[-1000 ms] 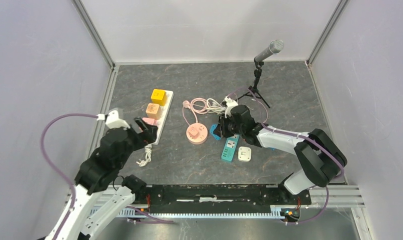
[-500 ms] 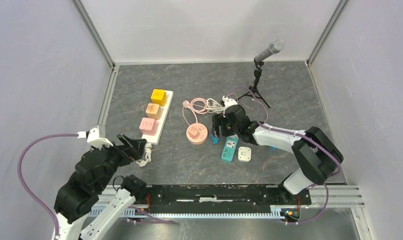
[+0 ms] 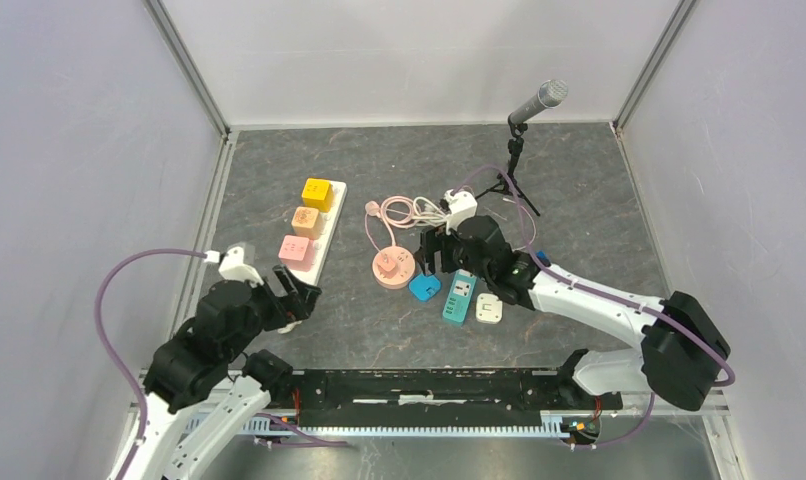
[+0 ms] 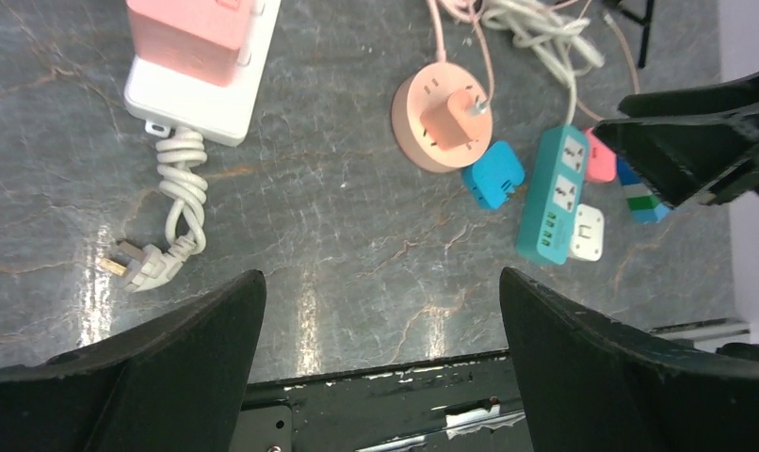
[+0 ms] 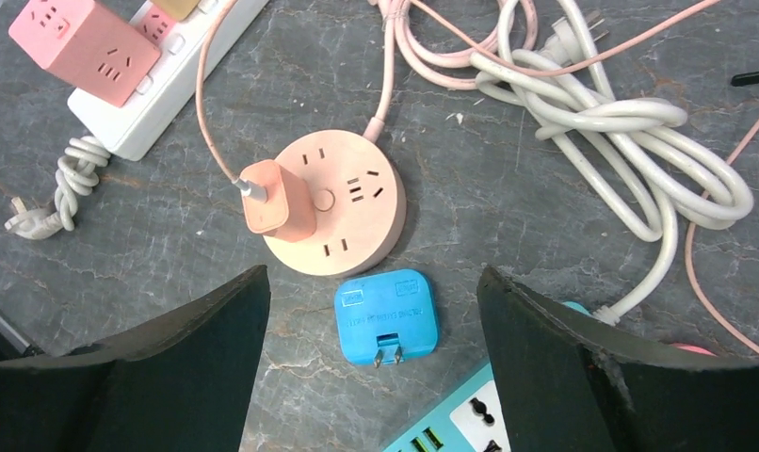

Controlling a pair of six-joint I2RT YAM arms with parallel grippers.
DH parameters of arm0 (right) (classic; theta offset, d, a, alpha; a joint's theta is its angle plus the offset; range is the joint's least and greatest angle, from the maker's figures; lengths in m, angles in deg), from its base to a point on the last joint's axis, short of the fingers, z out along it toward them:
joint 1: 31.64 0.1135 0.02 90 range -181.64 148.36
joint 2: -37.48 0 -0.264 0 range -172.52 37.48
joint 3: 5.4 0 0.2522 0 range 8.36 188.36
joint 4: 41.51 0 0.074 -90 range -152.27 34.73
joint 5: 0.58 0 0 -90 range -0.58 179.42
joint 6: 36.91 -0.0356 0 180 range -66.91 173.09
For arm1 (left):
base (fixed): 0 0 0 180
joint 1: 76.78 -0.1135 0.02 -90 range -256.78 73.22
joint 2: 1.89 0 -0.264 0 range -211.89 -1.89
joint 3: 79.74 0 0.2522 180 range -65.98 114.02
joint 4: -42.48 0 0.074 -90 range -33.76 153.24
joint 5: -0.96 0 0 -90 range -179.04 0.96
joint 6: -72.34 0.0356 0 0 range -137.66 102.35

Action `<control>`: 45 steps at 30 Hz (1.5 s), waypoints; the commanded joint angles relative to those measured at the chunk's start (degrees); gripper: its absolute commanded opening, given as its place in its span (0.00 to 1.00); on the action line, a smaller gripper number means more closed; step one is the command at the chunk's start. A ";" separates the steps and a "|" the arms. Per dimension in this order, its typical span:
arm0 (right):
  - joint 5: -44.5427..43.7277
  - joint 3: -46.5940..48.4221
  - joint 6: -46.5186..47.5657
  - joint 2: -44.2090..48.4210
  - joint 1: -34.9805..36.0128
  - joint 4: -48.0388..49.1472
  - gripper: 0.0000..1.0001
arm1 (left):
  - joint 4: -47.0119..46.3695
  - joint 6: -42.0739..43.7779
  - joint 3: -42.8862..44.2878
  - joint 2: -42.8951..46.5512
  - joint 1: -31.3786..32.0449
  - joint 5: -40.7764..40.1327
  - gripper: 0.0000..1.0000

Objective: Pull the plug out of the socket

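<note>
A blue plug (image 3: pixel 425 288) (image 5: pixel 387 317) lies loose on the table with its two prongs pointing sideways. It rests between the round pink socket (image 3: pixel 392 268) (image 5: pixel 336 202) and the teal socket strip (image 3: pixel 460 296) (image 5: pixel 456 424). My right gripper (image 3: pixel 431 255) (image 5: pixel 371 278) hangs open just above the plug, with one finger on each side and neither touching it. At the near left, my left gripper (image 3: pixel 297 295) (image 4: pixel 380 276) stands wide open over bare table and holds nothing.
A pink adapter (image 5: pixel 277 202) is plugged into the round socket. A white power strip (image 3: pixel 319 250) carries yellow, orange and pink cubes at the left. Coiled cables (image 3: pixel 419 210), a white adapter (image 3: pixel 490 308) and a microphone stand (image 3: pixel 519 150) sit nearby.
My right gripper has opened and let go of the blue plug, which now lies on the table beside the teal strip. The left arm has drawn back toward the near edge.
</note>
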 commanded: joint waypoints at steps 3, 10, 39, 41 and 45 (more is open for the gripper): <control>0.33 0.49 1.45 -0.22 2.81 2.00 0.85 | -9.87 -5.55 -6.09 -3.49 0.13 3.63 1.00; 3.04 2.40 11.08 -5.39 6.72 5.78 0.91 | -14.88 -9.88 -9.29 -11.24 0.13 -0.30 1.00; 0.13 17.77 17.52 -28.57 10.75 4.19 0.57 | -27.39 -9.72 -16.54 -21.57 0.13 4.73 0.73; -0.10 18.30 17.31 -29.11 10.70 3.49 0.58 | -29.62 -9.12 -17.04 -23.76 0.13 4.90 0.72; -1.32 22.44 16.58 -31.19 10.62 -0.96 0.53 | -32.66 -8.16 -17.72 -26.93 0.02 5.36 0.71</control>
